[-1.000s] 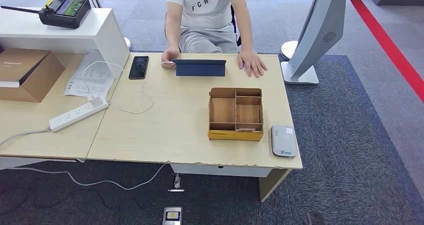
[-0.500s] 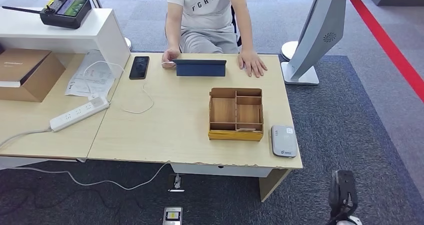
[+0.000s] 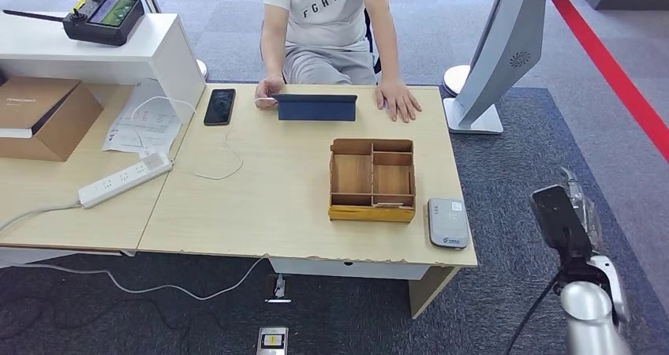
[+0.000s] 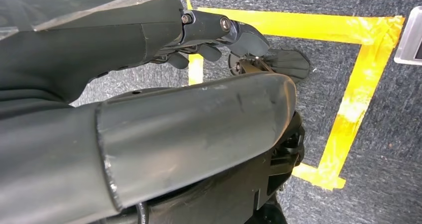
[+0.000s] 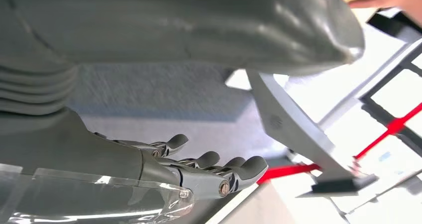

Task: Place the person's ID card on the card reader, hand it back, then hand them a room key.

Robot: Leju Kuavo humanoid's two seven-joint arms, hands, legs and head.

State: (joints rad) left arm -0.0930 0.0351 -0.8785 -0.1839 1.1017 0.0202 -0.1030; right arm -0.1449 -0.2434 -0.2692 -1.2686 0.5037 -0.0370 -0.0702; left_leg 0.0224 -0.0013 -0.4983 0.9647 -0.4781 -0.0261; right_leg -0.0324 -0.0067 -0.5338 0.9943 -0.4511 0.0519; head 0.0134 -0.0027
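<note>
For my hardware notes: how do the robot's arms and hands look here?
The right arm is a silver tube with a thin black cable. The right hand is dark, under clear plastic. The left hand has dark grey fingers.

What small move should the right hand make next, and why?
Probably reach forward across the desk toward the person's hand. The right hand is raised beside the desk, holding nothing, and the card reader is bare; any ID card there is too small to confirm.
</note>
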